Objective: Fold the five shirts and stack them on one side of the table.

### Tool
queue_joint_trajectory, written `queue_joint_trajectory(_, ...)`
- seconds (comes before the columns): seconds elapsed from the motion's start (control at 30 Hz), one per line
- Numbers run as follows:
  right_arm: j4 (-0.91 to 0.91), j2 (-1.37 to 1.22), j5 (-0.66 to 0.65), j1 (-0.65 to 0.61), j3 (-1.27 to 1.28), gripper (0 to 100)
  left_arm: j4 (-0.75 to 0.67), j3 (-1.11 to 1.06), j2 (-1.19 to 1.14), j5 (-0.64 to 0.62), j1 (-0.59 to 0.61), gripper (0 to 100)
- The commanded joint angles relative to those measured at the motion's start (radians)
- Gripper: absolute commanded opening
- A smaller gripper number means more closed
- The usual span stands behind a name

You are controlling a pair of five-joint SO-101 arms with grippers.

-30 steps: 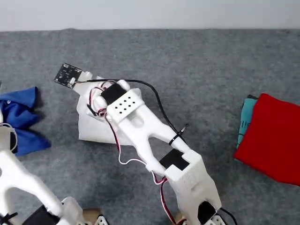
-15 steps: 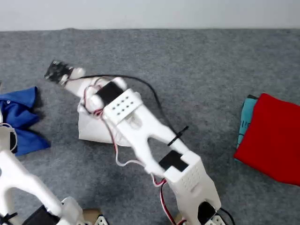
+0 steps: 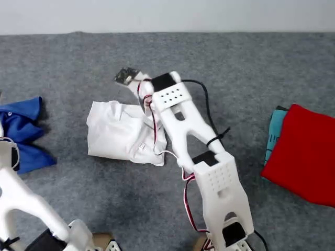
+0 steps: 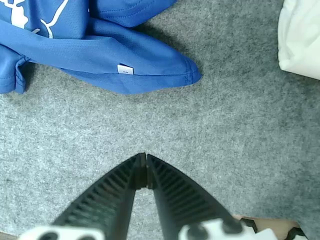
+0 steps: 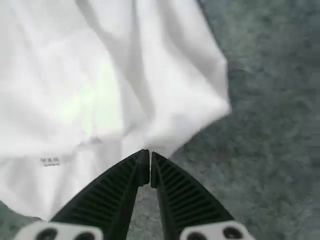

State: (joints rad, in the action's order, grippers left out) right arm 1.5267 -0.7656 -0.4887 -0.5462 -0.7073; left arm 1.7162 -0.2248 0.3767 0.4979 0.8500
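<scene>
- White shirt (image 3: 123,133): lies left of centre on the grey table (image 3: 235,68), roughly folded into a rumpled rectangle with uneven edges and a small label showing near one hem.
- Right gripper (image 5: 146,155): hangs just above the right edge of the white shirt, where cloth meets table; jaws pressed fully together, no cloth visibly caught between them.
- Right arm (image 3: 180,117): stretches from the front of the table out over the shirt's right side, loose wires trailing close above the cloth.
- Left gripper (image 4: 145,162): hovers over bare table, jaws closed tip to tip and empty; blue shirt (image 4: 100,50) near ahead of it, a corner of the white shirt off to one side.
- Blue shirt in the high view (image 3: 21,133): bunched and unfolded at the left edge of the table, apart from the white one.
- Red shirt (image 3: 306,154): folded at the right edge, resting on a teal shirt (image 3: 275,133), well apart from the white shirt; probably the stack.
- Risk, as judged: with closed tips this low at the hem, any sideways sweep likely drags the top layer and undoes the fold.
- Risk: pinching a single layer at the edge probably lets the rest fall open on the long carry to the stack.
- Risk: dangling wires may snag the cloth and pull it askew.
- Risk: a loose, uneven fold may land crooked on the red shirt and shift the stack.
</scene>
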Motion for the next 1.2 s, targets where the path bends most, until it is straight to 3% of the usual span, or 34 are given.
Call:
queue_joint_trajectory(0.0, -0.019, -0.010, -0.012, -0.074, -0.040, 0.9, 0.006, 0.002, 0.041, -0.009, -0.009, 1)
queue_joint_trajectory(0.3, -0.050, -0.019, -0.014, -0.358, -0.364, 0.9, 0.006, 0.002, 0.041, -0.009, -0.009, 1)
queue_joint_trajectory(0.47, 0.004, -0.019, -0.014, -0.387, -0.505, 0.9, 0.006, 0.002, 0.041, -0.009, -0.009, 1)
queue_joint_trajectory(0.83, 0.015, -0.110, -0.012, -0.067, -0.413, 0.9, 0.005, -0.016, 0.041, -0.009, -0.009, 1)
queue_joint_trajectory(1.17, -0.162, -0.311, -0.011, 0.130, -0.414, 0.9, 0.006, -0.047, 0.041, -0.008, -0.008, 1)
